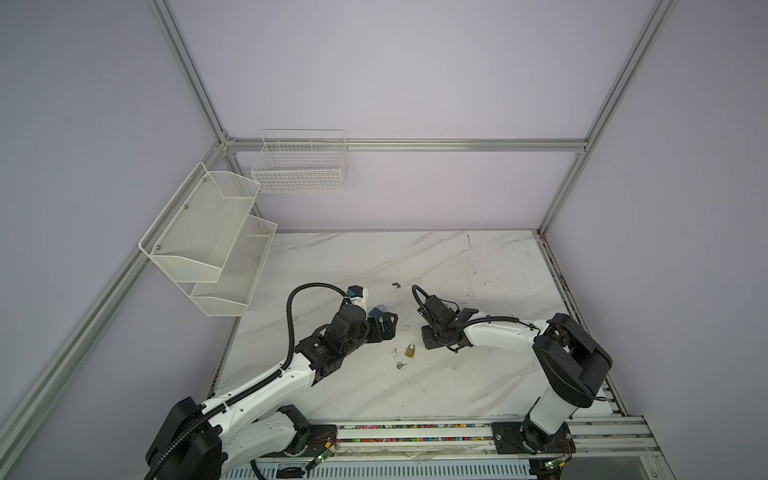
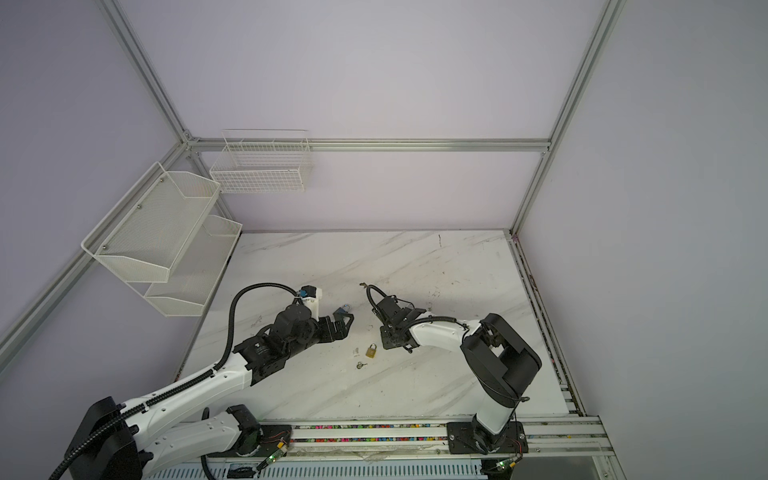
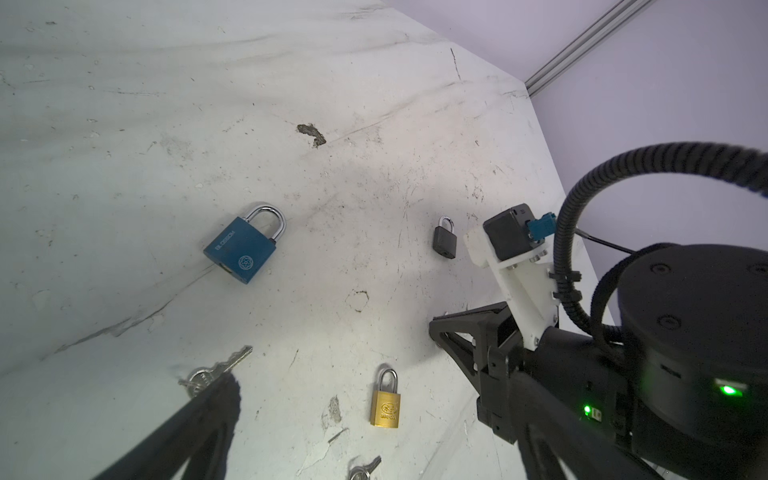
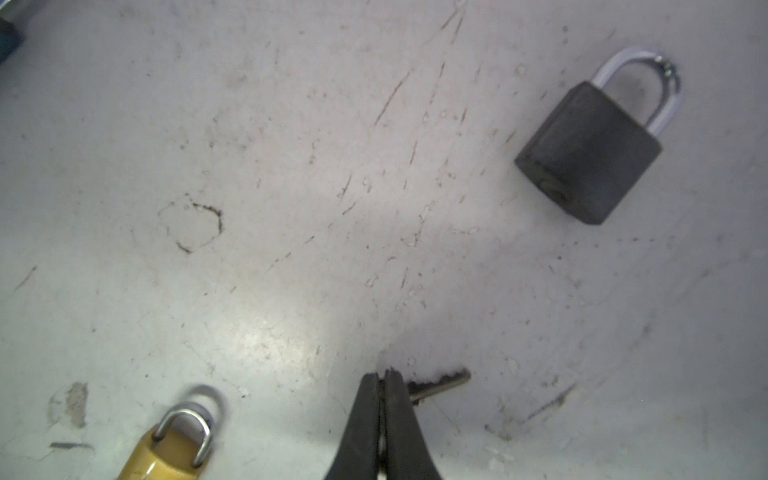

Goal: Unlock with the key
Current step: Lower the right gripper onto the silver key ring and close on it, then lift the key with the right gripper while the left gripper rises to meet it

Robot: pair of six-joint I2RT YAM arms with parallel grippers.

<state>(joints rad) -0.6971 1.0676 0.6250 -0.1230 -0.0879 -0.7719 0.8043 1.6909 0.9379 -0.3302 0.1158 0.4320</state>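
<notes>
Key [image 4: 444, 382]: on the table [image 4: 291, 249]. Its blade pokes out sideways from behind the right claw [image 4: 381, 376] tips, which hide the bow. Right claw is clenched, fingers pressed together with only a hairline gap, tips down at the table surface. Can't tell whether the bow is actually pinched or just sits under the tips.

Seen from the right wrist:
- black padlock [image 4: 590, 153] lies flat, well apart from the claw, shackle looks shut
- brass padlock [image 4: 174, 449] is near the claw on the opposite side, shackle seated, body cut off by the frame edge

Left claw [image 1: 385, 327]: released, jaws spread wide, nothing in it. In both top views it faces the right claw across a strip of bare table. Blue padlock [image 3: 243, 249] lies flat, shackle shut, just beside the left claw's far finger in the top views.

Two more keys, both on rings:
- second key [image 3: 220, 365], partly covered by a left claw finger [image 3: 195, 419] in the left wrist view; can't tell if they touch
- third key [image 3: 365, 469], near the brass padlock, cut off by the frame edge

In both top views the brass padlock lies between the arms, nearer the front edge than either claw, with the third key just in front of it. The black padlock isn't clear there.
</notes>
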